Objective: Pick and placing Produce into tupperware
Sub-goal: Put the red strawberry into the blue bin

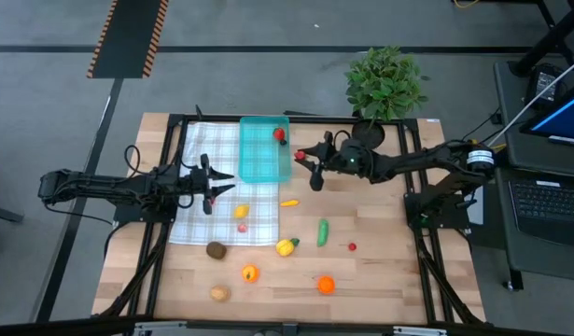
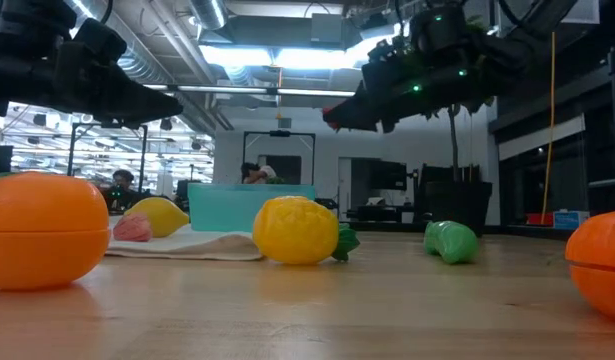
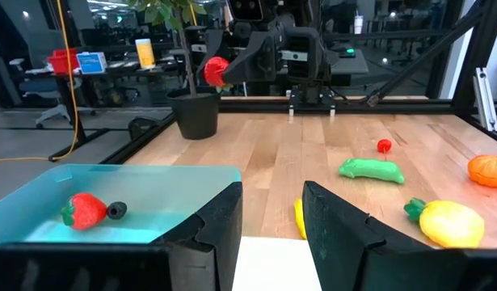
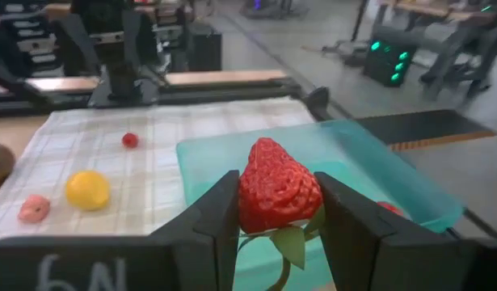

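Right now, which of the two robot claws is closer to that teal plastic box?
The right gripper, holding a strawberry, hangs just beside the tupperware. The left gripper is over the checked cloth, slightly farther off.

Wooden table top, light planks, framed by black metal rails. White checked cloth spread flat on the left half of the table. Potted green plant in a dark pot at the far edge, right of centre. Laptop on a side stand to the right. Black-and-orange hazard strip on the grey floor beyond the table. Person seated in the background room.
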